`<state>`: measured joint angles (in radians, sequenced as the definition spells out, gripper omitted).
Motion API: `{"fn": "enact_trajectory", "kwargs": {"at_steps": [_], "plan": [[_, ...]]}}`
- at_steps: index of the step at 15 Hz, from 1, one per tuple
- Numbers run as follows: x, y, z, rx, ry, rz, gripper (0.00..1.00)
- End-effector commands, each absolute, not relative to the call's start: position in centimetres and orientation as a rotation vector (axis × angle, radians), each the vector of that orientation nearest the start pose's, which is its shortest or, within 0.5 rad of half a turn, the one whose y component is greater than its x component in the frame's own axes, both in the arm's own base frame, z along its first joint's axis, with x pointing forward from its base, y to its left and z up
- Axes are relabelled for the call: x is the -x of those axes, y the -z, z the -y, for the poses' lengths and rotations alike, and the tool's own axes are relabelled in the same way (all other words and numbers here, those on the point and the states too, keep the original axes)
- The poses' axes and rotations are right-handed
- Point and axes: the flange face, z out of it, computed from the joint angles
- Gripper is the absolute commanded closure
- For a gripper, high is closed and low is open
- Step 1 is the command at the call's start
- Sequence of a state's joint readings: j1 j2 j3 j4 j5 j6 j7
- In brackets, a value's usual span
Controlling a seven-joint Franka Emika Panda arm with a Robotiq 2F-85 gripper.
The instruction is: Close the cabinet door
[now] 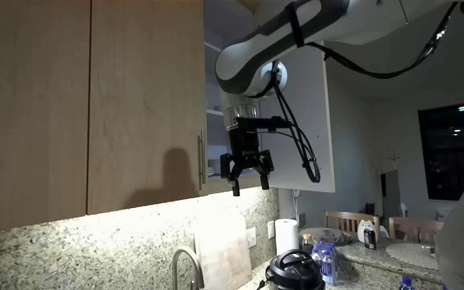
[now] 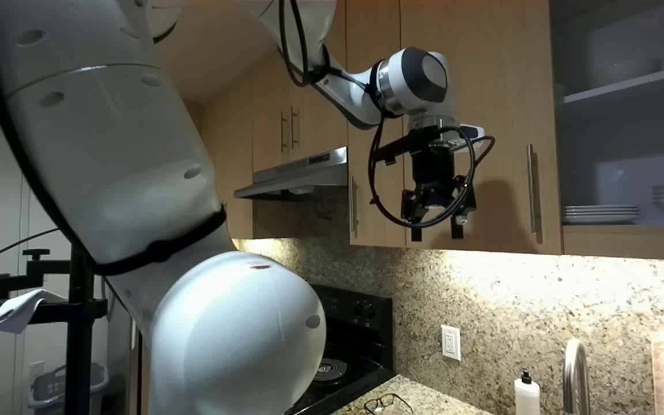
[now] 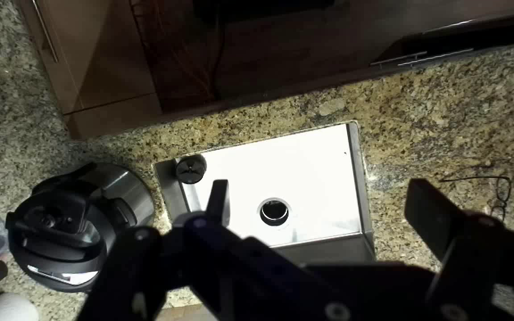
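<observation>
My black two-fingered gripper (image 1: 250,186) is spread wide, holding nothing — the tall, white-inner-faced cabinet door (image 1: 310,104) stands open.

Left to right in an exterior view, I see a shut light-wood upper door (image 1: 147,88), its slim metal bar handle (image 1: 202,157) along the right edge, stacked white plates (image 1: 213,166) in the exposed cabinet (image 1: 216,139), my gripper pointing down, then that cabinet door. Below — the wrist view gives me a black-lidded pot (image 3: 80,223), a rectangular metal sink (image 3: 301,169) and thin dark-framed glasses (image 3: 503,189).
</observation>
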<state>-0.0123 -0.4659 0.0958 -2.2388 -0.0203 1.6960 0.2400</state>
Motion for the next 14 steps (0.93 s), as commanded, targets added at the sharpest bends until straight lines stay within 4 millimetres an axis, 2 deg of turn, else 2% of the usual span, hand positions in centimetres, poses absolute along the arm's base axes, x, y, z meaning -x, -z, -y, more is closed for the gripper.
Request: {"fn": "enact_trajectory", "kwargs": {"at_steps": [1,11,14], "plan": [[-40.3,-54.26,-3.65,3.203,-0.111,-0.265,0.0],[-40.29,-54.12,-3.77,3.21,-0.114,-0.265,0.0],[-39.68,-54.03,-3.85,3.223,-0.094,-0.287,0.0]]}}
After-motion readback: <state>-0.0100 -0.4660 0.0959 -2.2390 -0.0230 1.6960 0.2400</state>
